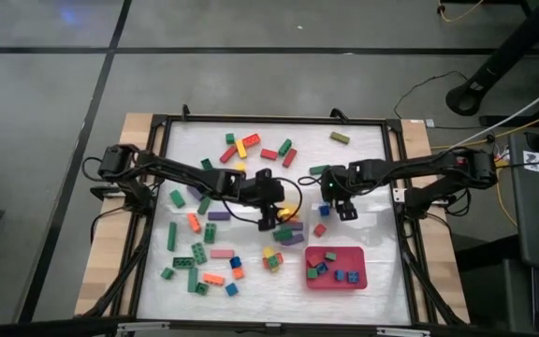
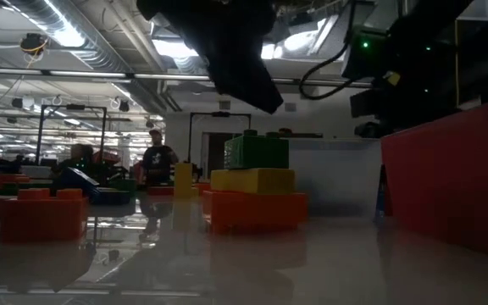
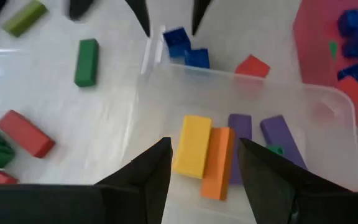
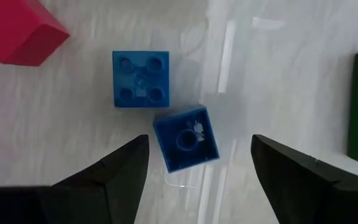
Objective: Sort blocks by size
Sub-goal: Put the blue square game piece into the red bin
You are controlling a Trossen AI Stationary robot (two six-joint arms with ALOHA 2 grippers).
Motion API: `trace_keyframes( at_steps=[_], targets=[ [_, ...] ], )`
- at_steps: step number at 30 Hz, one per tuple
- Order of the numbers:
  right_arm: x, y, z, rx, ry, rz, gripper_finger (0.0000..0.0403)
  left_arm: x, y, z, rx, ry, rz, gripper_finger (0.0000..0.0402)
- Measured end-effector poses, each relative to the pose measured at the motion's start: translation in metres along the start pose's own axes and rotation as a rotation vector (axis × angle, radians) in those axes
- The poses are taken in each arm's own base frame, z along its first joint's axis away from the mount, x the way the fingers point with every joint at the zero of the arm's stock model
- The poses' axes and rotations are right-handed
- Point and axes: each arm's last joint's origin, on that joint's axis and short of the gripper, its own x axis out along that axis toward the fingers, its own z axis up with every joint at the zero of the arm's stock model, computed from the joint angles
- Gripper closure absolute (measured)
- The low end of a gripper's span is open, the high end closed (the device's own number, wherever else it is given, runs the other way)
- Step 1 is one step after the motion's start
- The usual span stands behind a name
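My left gripper (image 3: 204, 167) hangs open over the clear tub (image 3: 328, 99), which holds a yellow bar (image 3: 191, 146), an orange bar (image 3: 217, 163) and purple bars (image 3: 278, 140) lying flat. My right gripper (image 4: 197, 158) points down and is open. An overturned blue square block (image 4: 185, 138) lies on the table between and just ahead of its fingertips, apart from them. A second blue square block (image 4: 140, 79) lies studs up beside it. In the high view the left gripper (image 1: 274, 215) and the right gripper (image 1: 341, 210) stand near the table's middle.
The red tray (image 1: 358, 255) at the near right holds blue, green and red blocks. Loose blocks lie scattered over the left and far parts of the table, among them a green bar (image 3: 86, 61) and a red bar (image 3: 25, 133). A stack of blocks (image 2: 254, 185) stands near the low camera.
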Motion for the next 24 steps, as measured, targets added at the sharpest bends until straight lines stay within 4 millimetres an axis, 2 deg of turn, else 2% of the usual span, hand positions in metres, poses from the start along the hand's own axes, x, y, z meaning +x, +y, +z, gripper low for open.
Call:
trace_keyframes(
  at_steps=[12,15,21,24],
  targets=[
    [0.028,0.000,-0.001,0.003,0.085,0.038,0.0132,-0.033,0.010,0.016,-0.037,-0.097,0.003,0.0234],
    [0.031,0.000,0.000,0.004,0.096,0.048,0.0164,-0.039,0.012,0.017,-0.071,-0.101,0.001,0.0234],
    [0.028,-0.001,0.002,0.009,0.102,0.036,0.0266,-0.047,0.021,0.014,-0.131,-0.050,0.024,0.0234],
    [0.021,-0.003,0.005,0.013,0.135,-0.007,0.0269,-0.046,0.026,0.010,-0.161,-0.012,0.040,0.0234]
  ],
)
